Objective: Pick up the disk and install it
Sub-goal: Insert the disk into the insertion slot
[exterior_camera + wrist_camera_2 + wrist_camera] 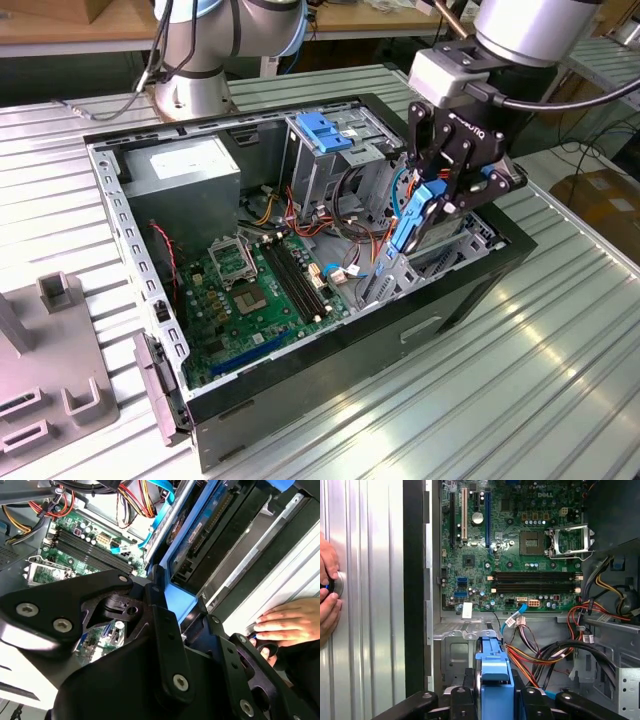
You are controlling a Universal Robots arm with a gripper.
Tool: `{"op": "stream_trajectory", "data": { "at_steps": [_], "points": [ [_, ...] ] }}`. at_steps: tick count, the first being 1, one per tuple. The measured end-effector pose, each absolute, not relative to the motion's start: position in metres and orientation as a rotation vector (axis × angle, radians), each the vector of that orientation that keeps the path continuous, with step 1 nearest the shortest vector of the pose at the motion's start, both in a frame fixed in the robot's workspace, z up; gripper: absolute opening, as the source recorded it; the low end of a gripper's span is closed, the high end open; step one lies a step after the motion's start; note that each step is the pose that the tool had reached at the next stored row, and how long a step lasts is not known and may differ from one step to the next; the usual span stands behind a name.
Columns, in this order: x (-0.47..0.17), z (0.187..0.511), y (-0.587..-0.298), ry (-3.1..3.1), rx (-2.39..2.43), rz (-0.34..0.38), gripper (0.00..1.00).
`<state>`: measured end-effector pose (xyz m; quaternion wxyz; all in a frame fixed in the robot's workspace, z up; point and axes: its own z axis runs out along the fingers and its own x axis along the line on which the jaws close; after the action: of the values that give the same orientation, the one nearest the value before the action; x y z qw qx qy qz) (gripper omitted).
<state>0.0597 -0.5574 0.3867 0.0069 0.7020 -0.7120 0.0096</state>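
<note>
**Above the open computer case (350, 352), the disk (410, 218) is held pinched in the gripper (445, 195)**

At the end of the case toward the exterior view's right, the disk is carried on edge and slightly tilted. Its light-blue carrier rail is turned toward the motherboard (250, 290). Its lower end is at the mouth of a metal bay, just beside red and blue cables; whether it touches that bay cannot be told. The claw's black fingers are pressed against the disk from either side, so that it is clamped between them.

In the first wrist view, the blue carrier is seen standing between the two fingers (461, 700), and the green board is spread out beyond it. In the second wrist view, the pale blue rail and the dark connector edge of the disk are seen running past the gripper's black linkage.

Further along the case, a blue plastic bracket (322, 130) is seated on top of the metal drive cage. A grey power-supply box (185, 175) is mounted in the corner toward the exterior view's left. The case is laid on its side on a ribbed metal table (520, 370), with its panel removed. A grey fixture (55, 372) is placed on the same table, well apart from the case.

Outside the case wall, a person's hand (289, 622) is rested on the table, with its fingers closed around a small round object.
</note>
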Motion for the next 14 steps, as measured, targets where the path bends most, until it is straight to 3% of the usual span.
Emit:
{"op": "stream_trajectory", "data": {
  "at_steps": [14],
  "points": [
    [0.06,0.358,-0.557,-2.227,2.196,0.03,0.37]
  ]
}}
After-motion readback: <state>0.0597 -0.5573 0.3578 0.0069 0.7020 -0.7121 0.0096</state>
